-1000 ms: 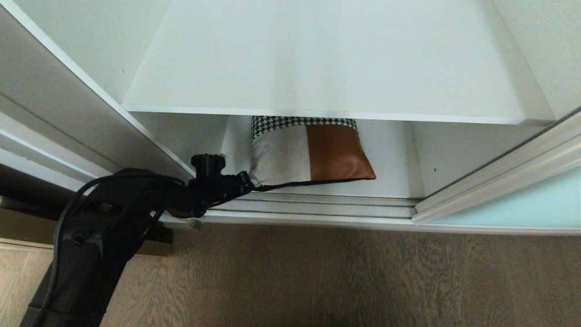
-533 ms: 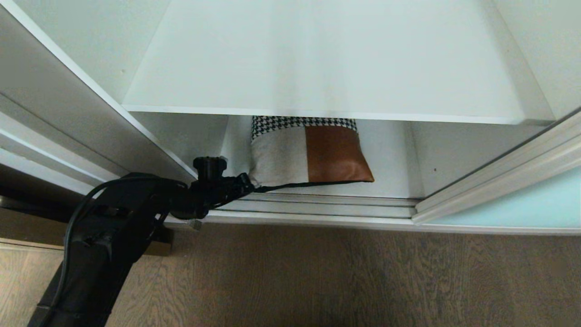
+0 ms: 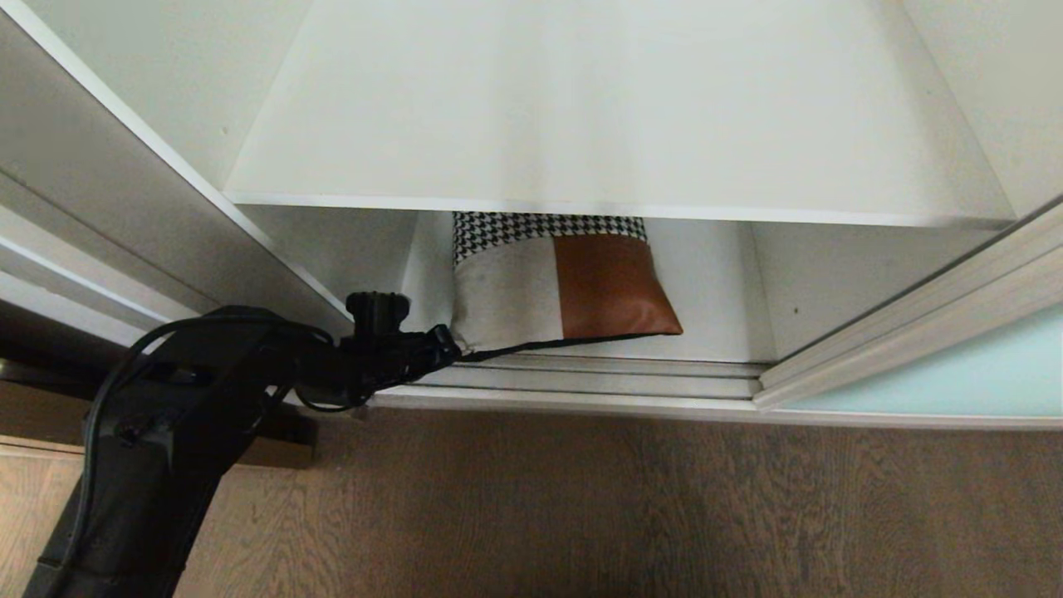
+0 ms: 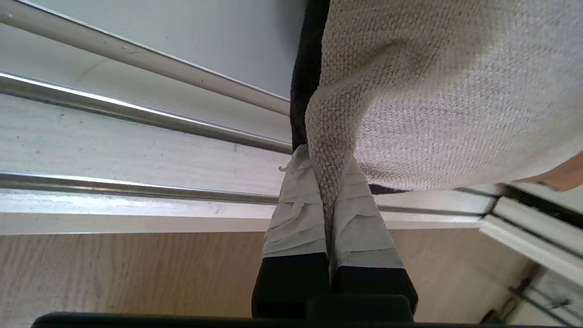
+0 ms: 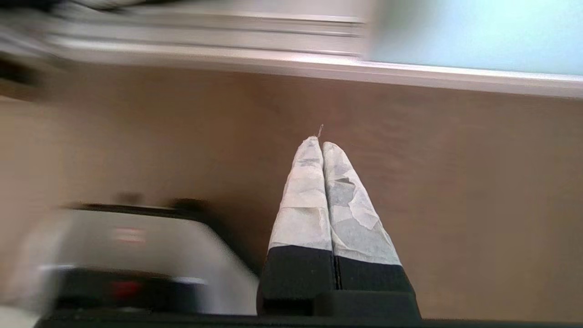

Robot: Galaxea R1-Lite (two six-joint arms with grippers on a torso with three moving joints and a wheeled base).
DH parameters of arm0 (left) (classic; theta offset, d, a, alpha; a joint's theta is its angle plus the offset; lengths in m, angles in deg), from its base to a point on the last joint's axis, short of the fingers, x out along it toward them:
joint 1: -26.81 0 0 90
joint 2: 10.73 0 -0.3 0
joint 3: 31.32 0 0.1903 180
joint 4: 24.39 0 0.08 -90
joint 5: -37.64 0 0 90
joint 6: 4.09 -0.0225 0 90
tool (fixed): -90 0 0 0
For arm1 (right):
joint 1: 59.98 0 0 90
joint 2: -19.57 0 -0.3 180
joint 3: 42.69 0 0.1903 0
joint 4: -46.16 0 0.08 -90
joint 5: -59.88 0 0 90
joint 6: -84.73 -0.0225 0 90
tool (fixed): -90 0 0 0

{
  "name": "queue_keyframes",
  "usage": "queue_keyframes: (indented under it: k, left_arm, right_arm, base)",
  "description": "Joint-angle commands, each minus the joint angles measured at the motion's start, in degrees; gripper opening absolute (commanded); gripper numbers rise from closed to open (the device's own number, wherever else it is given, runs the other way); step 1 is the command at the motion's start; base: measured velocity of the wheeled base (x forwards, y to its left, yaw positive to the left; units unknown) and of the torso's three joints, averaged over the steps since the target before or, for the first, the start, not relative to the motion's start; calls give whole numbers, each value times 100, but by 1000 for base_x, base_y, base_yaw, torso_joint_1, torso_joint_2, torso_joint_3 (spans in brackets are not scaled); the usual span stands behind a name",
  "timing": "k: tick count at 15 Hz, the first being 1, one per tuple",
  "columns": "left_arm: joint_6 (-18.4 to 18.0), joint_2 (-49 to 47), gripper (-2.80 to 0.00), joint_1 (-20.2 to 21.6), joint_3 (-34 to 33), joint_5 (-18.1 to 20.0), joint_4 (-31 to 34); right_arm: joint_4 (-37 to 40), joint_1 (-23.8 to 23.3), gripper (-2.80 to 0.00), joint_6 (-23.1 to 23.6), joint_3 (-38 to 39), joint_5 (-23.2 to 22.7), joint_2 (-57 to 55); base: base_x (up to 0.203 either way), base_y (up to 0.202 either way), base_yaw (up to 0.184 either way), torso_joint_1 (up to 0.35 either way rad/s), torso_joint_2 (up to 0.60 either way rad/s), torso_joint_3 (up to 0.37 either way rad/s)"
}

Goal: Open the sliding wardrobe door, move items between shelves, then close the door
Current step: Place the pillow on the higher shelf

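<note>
I have the left claw (image 3: pixel 448 347) pinching the near left corner of the cushion (image 3: pixel 548 286), its taped fingers (image 4: pixel 296 214) pressed together on the beige-grey weave. The cushion sits in the bottom compartment of the wardrobe, under the white shelf (image 3: pixel 581 124), leaning up toward the back with its dark lower edge just above the door track (image 3: pixel 581 378).

Compared with a second ago, the cushion stands a little steeper: more of the houndstooth strip shows below the shelf's front edge, and the gripped corner has shifted slightly to the left with my claw. The rust-brown patch has moved the same way. The left arm's elbow has swung a touch outward and lower across the wood-grain floor (image 3: pixel 623 507). The camera view itself has not shifted.

The sliding wardrobe door (image 3: pixel 980 365), frosted pale blue-green, is slid off to the right, leaving the compartment open, exactly where it was before.

The right claw (image 5: pixel 322 146) is pressed together on nothing, hanging above the floor near the track and the door's bottom edge, outside the head view; its own view is smeared with motion.
</note>
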Motion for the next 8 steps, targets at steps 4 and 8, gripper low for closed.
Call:
queue_keyframes:
  k: [4,8]
  left_arm:
    - [131,132,-280,-10,-178,-7,-421]
    - [140,275,-280,-28,-454,27,-427]
  right_arm:
    - [-95,188,-280,-812,-1285,-1455,-3161]
    - [-880,799,-280,-991,-1197,-1857,-4510]
  base:
    - [0,0,0,0,0,0]
    - [0,0,0,0,0,0]
